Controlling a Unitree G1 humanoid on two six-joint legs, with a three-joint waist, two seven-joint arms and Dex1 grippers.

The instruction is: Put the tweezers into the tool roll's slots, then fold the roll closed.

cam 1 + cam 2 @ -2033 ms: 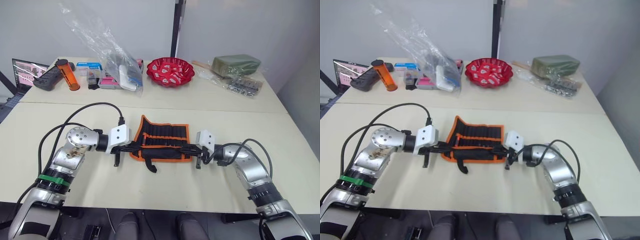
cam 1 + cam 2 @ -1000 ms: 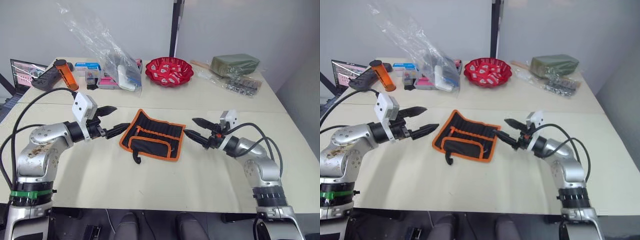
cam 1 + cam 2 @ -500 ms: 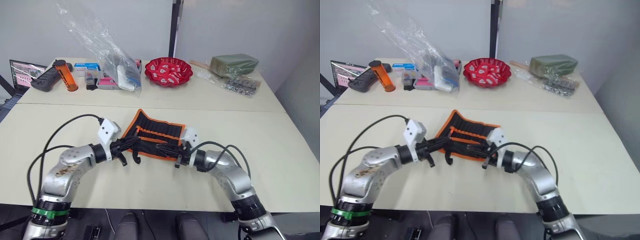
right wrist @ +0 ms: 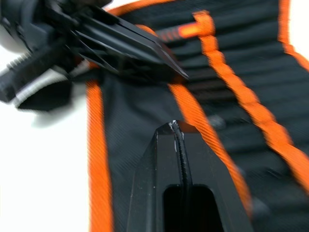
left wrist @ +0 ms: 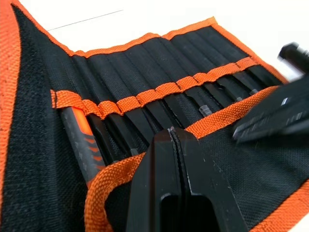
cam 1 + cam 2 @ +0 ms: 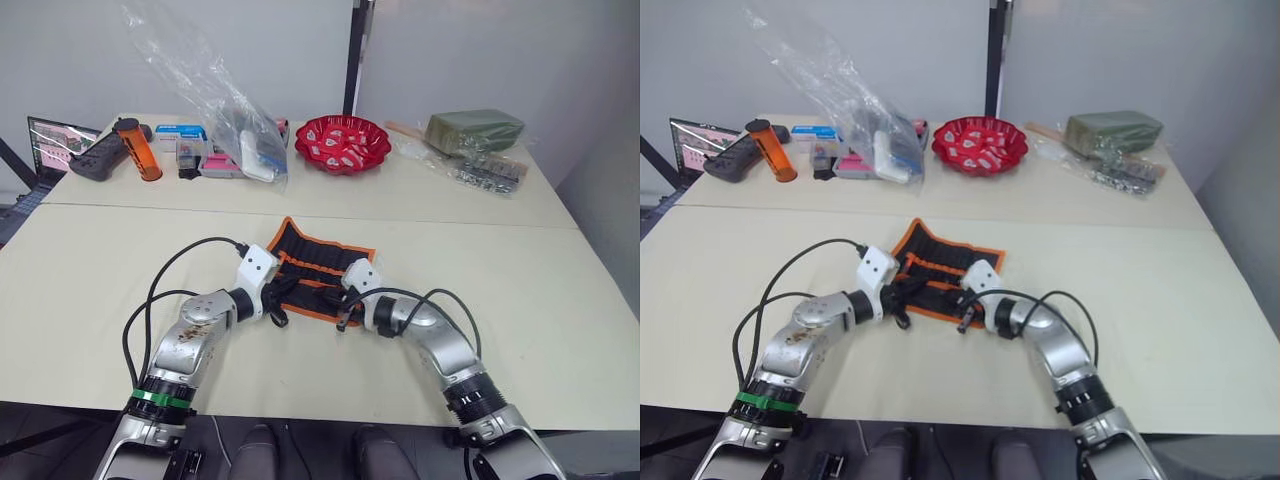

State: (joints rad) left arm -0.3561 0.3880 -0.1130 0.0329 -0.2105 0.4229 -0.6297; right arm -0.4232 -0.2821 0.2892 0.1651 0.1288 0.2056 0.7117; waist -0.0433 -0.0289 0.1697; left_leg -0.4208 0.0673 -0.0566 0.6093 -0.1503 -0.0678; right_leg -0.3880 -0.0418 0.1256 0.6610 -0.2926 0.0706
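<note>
The tool roll (image 6: 318,262), black with orange binding, lies open on the table, its near flap folded up over the lower pocket row. Several tweezers (image 5: 204,110) sit in the slots (image 5: 159,92) beside an orange-and-black handled tool (image 5: 76,129). My left gripper (image 6: 292,288) is shut, its tips (image 5: 172,131) at the flap's orange edge. From the other side my right gripper (image 6: 330,297) is shut too, on the same flap (image 4: 173,123). The two grippers nearly meet. I cannot tell whether either pinches fabric. The strap (image 6: 276,318) trails off the near edge.
Along the far side of the table are a red bowl (image 6: 340,143), a clear plastic bag (image 6: 225,110) over small boxes, an orange cylinder (image 6: 137,148), a black device (image 6: 100,158) and a green pack (image 6: 473,130). Cables loop beside both arms.
The near flap was folded up between two and one seconds ago. Both grippers then drew back, and have since come in over the roll's middle, close together.
</note>
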